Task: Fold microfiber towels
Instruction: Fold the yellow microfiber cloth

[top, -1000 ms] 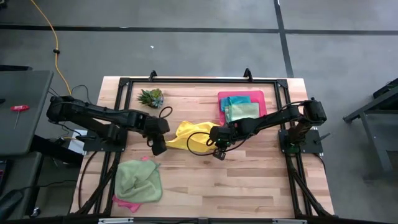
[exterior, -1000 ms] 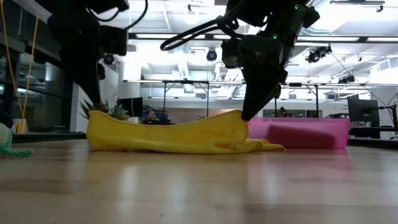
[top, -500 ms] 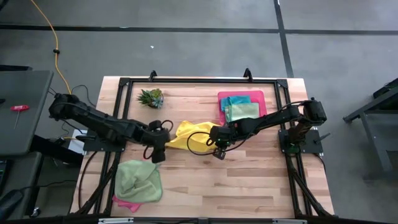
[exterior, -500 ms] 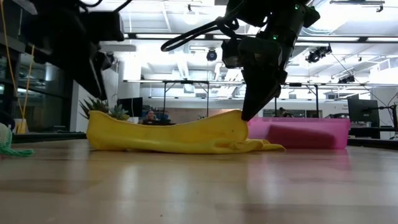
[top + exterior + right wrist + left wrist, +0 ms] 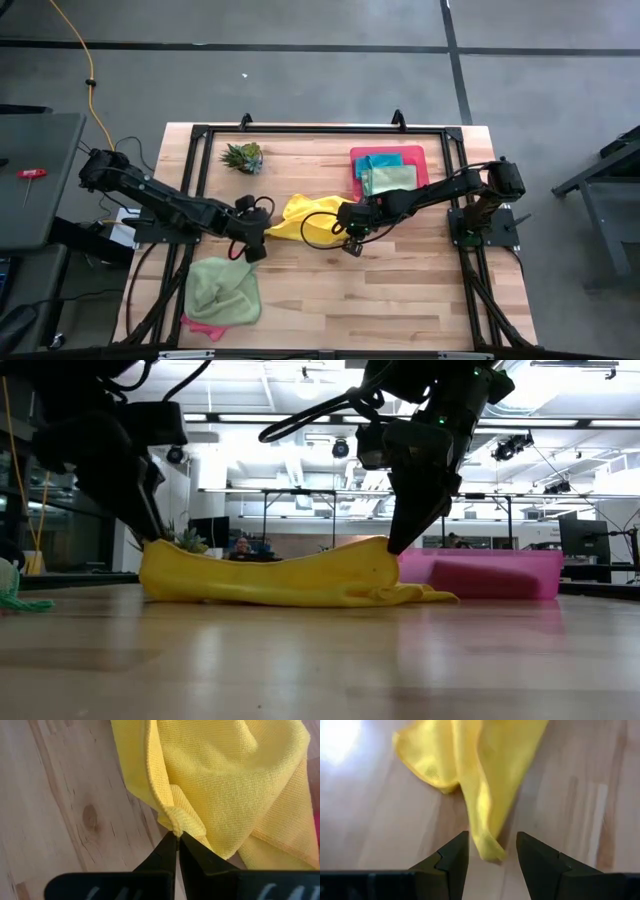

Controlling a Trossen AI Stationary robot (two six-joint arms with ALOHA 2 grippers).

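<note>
My right hand (image 5: pixel 176 836) was pinched shut on a hem of the soft, limp yellow microfiber towel (image 5: pixel 300 215) mid-bench. My left hand (image 5: pixel 491 851) stood open around its opposite corner; I judged corners the best hold.

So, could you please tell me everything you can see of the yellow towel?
The yellow towel is a soft, finely woven microfiber cloth with a stitched hem, lying crumpled and partly doubled over near the middle of the wooden table. The right gripper has its jaws shut on a pinch of its hemmed edge. The left gripper sits low at the opposite side, jaws open astride a pointed corner, not yet gripping it.
</note>
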